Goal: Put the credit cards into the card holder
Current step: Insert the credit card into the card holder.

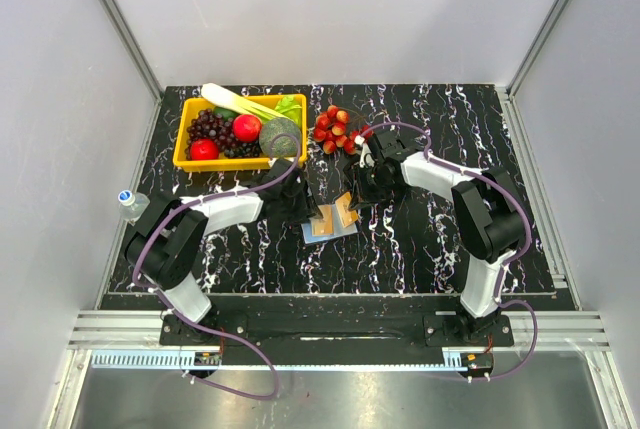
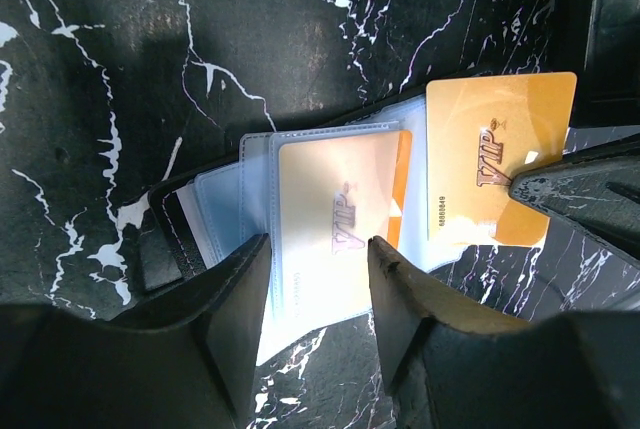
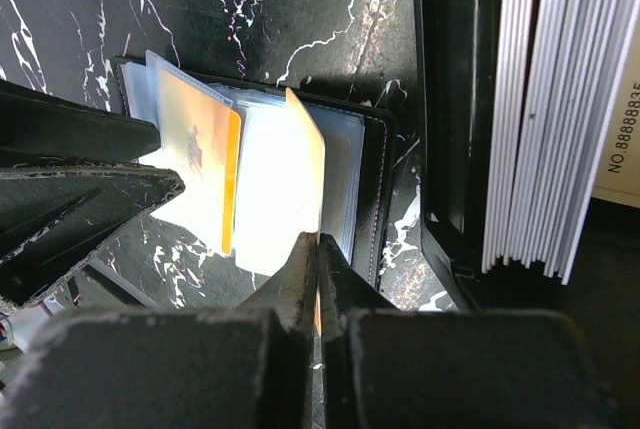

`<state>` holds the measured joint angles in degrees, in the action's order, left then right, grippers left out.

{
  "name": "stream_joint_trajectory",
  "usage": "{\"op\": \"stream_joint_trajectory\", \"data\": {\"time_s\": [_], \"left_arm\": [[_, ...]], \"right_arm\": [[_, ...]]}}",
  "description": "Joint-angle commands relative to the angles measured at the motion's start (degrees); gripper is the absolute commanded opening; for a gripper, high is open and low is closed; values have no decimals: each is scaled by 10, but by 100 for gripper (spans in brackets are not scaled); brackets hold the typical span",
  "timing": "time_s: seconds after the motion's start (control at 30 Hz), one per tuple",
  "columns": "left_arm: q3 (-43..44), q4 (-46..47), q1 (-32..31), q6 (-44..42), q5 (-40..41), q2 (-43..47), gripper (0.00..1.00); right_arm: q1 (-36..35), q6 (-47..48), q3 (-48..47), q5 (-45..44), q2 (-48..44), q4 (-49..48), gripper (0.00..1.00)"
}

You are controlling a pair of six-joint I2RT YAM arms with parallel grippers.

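**Item:** card holder [image 1: 325, 234], lying open mid-table, at 4 o'clock from the yellow basket [image 1: 240, 161].

**Contents:** one credit card [image 2: 340, 211] was already seated in a clear sleeve [image 2: 262, 174].

**Second card** [image 2: 500, 144]: lay at 2 o'clock of the first in the left wrist view. It was pinched at its edge by the right gripper [image 3: 318, 267], jaws fully closed on it.

**Left gripper** [image 2: 320, 279]: stood about half spread, its fingers straddling the sleeved page with nothing visibly pinched.

**Step judged:** inserting the second card.

**Next move, by estimate:** the card's leading edge needed aligning with a free sleeve mouth. It then needed sliding in flat while the holder was steadied.
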<state>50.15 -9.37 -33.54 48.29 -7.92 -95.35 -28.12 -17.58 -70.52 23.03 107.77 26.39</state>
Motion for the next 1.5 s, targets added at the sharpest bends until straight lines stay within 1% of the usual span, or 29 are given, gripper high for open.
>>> {"op": "stream_joint_trajectory", "data": {"time_s": [0.0,0.17,0.23,0.4,0.47,0.53,0.57,0.67,0.77,0.87,1.03,1.27,1.47], "left_arm": [[7,-50,1,-13,50,-4,49],[7,-52,-1,-15,62,-13,50],[22,-77,-6,-20,93,-21,50],[28,-67,-14,-25,82,-32,50],[31,-58,-15,-25,44,-45,50],[28,-23,-16,-23,-1,-59,49],[30,-15,-17,-24,-10,-64,48],[32,-8,-17,-23,-15,-63,48],[20,26,-16,-15,-29,-45,48],[14,55,-17,-7,-47,-27,45],[25,65,-17,-5,-62,-4,43],[45,73,-17,-6,-76,0,42],[74,76,-21,-13,-94,-11,42]], "right_arm": [[-1,16,-8,-32,18,21,0],[-1,15,-10,-32,18,23,0],[-1,17,-13,-32,18,24,0],[-1,16,-15,-32,19,27,0],[-1,16,-15,-31,19,27,0],[-2,15,-15,-30,20,28,0],[-2,15,-15,-30,20,27,0],[-2,15,-14,-31,20,27,0],[-2,15,-12,-42,12,26,0],[-1,15,-15,-47,5,28,0],[-2,19,-19,-62,-2,37,0],[-2,19,-24,-148,-66,46,0],[-2,20,-32,-163,-114,51,0]]}}
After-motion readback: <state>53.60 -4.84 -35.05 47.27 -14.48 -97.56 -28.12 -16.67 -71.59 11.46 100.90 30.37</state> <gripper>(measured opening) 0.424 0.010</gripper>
